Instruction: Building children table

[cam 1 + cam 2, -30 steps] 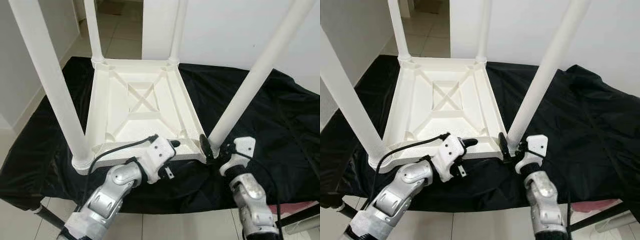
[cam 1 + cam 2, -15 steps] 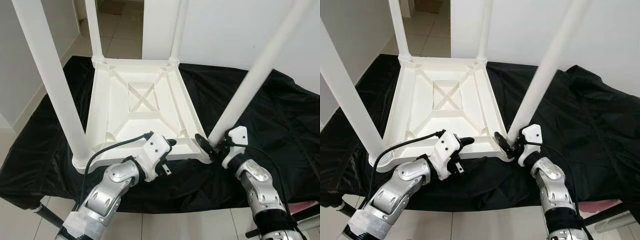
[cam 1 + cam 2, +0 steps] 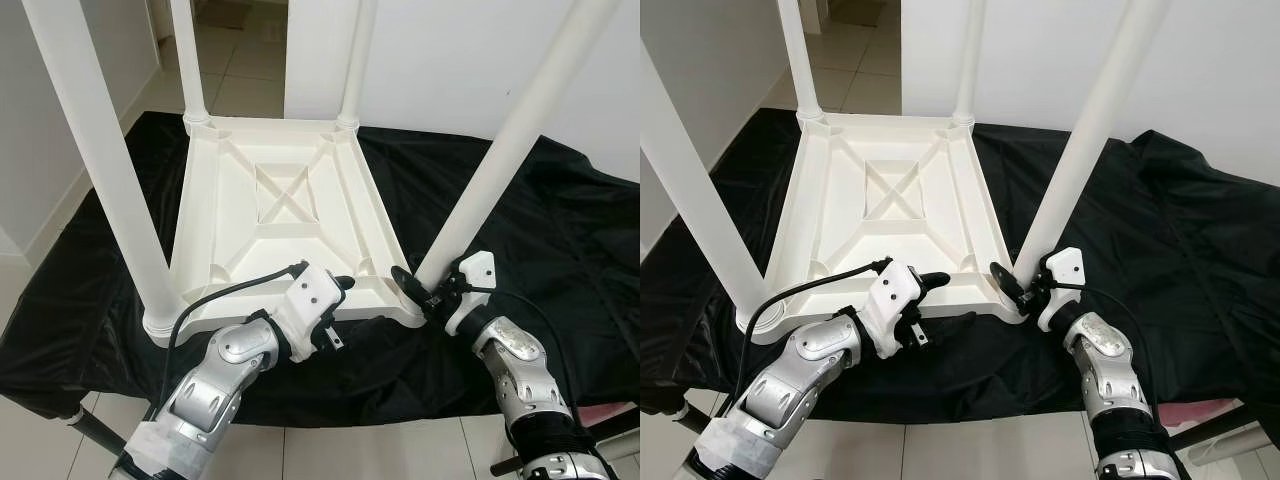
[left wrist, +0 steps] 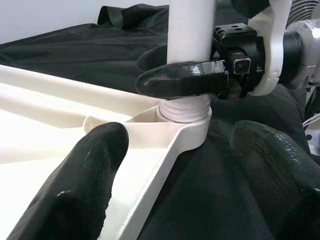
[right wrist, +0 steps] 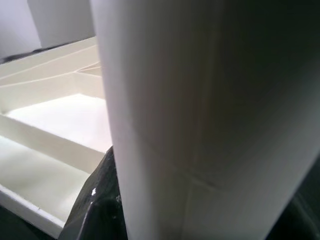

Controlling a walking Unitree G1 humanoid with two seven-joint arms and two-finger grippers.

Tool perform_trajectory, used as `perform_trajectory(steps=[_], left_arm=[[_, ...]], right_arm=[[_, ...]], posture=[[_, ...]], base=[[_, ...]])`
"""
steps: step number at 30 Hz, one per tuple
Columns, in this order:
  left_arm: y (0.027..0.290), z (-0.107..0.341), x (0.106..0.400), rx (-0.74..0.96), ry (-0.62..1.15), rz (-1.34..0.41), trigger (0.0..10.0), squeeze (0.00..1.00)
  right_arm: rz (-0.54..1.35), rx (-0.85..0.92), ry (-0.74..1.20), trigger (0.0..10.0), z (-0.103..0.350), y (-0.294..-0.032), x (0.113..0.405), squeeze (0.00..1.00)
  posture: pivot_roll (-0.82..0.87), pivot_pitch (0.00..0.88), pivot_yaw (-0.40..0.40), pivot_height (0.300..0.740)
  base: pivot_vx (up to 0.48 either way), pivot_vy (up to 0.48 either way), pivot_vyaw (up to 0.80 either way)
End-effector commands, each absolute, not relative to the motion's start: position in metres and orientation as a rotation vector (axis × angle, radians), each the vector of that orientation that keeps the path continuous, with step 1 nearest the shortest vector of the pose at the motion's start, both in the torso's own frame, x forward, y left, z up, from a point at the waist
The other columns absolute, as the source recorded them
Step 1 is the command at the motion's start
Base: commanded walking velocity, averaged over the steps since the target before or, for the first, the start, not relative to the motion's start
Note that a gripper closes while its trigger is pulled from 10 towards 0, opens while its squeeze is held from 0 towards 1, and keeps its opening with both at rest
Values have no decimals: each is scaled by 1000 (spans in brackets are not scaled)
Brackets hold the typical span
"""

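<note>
The white plastic children's table (image 3: 280, 215) lies upside down on a surface draped in black cloth (image 3: 560, 230), all four legs standing up from its corners. The right end effector (image 3: 418, 293) is closed around the base of the near right leg (image 3: 500, 160), just above the socket at that corner (image 4: 187, 122); in the left wrist view one black finger (image 4: 182, 80) wraps across the front of the leg, right above its threaded end. The left end effector (image 3: 335, 295) rests at the near edge of the tabletop's underside with its fingers spread, one over the ribbed frame and one out over the cloth, gripping nothing.

This looks like the seating or tightening of that last leg. To do it well, I'd keep the leg square to the socket while turning, since a tilt could cross the threads. The left end effector would do best pressing the frame down so the tabletop doesn't spin or slide on the slippery cloth.
</note>
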State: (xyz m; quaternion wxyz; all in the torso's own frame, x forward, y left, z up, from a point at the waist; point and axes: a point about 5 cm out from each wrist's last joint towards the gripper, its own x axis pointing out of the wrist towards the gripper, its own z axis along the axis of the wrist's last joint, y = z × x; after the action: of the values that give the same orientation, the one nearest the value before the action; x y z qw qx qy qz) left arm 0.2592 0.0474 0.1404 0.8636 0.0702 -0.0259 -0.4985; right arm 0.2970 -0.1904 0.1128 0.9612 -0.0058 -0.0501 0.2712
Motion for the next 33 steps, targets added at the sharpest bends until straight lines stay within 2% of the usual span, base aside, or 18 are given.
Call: perform_trajectory(steps=[1,14,18,19,20,21,23,24,25,27,31,33], left_arm=[[44,139,257,165,-54,-1077,10000,0],[45,138,258,167,-55,-1061,10000,0],[46,138,259,162,-52,-1055,10000,0],[46,137,258,160,-49,-1056,10000,0],[46,137,258,160,-49,-1056,10000,0],[46,137,258,160,-48,-1057,10000,0],[46,137,258,160,-48,-1057,10000,0],[44,137,259,159,-49,-1060,10000,0],[44,137,259,159,-49,-1060,10000,0],[42,139,260,158,-55,-1063,10000,0],[42,140,262,154,-60,-1063,10000,0],[42,140,261,154,-60,-1065,10000,0]], right_arm=[[529,20,-84,10000,109,-191,293,0],[380,43,-91,10000,110,-179,285,0],[284,37,-85,10000,110,-176,282,0],[186,67,-64,10000,107,-175,281,0],[186,67,-64,10000,107,-175,281,0],[108,83,-36,10000,102,-173,279,0],[108,83,-36,10000,102,-173,279,0],[13,93,-7,10000,96,-166,275,0],[13,93,-7,10000,96,-166,275,0],[-115,100,23,10000,89,-155,271,0],[-118,88,41,10000,89,-142,272,0],[-130,74,30,10000,90,-146,272,0]], posture=[[-11,0,-86,740],[-20,0,-85,740],[-21,0,-87,740],[-27,0,-85,740],[-27,0,-85,740],[-28,0,-85,740],[-28,0,-85,740],[-28,0,-86,740],[-28,0,-86,740],[-26,0,-87,740],[-27,0,-85,740],[-25,0,-87,740]], base=[[0,0,0],[0,0,0],[0,0,0],[0,0,0],[0,0,0],[0,0,0],[0,0,0],[0,0,0],[0,0,0],[0,0,0],[0,0,0],[0,0,0]])
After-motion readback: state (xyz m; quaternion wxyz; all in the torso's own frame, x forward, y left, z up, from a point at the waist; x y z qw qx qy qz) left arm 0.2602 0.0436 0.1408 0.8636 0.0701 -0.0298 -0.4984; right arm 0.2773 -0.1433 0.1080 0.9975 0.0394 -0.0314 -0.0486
